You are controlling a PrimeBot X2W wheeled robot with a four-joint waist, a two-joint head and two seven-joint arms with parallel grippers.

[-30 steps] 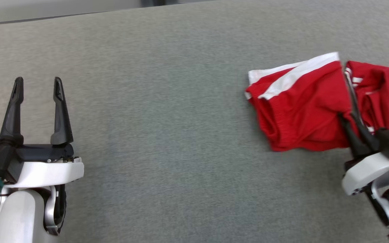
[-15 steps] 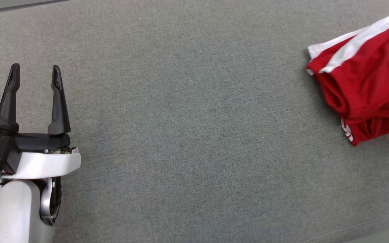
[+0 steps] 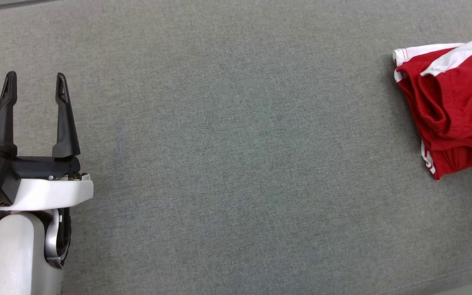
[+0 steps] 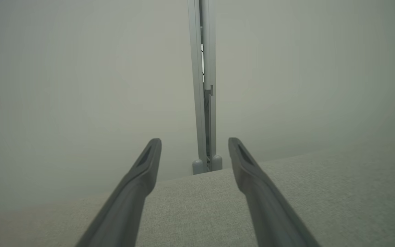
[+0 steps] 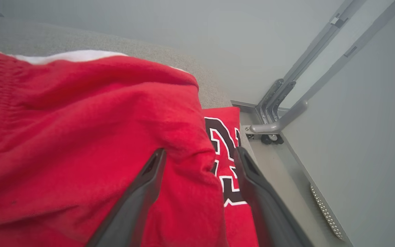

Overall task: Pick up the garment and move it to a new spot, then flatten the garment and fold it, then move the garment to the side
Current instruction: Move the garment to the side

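The folded red garment lies on the table, bunched, so I cannot tell its long axis. The right gripper is right over the garment, fingers spread astride a fold and pinching nothing. The left gripper, also spread and empty, hangs well apart to the garment's left, so the right arm is nearer.
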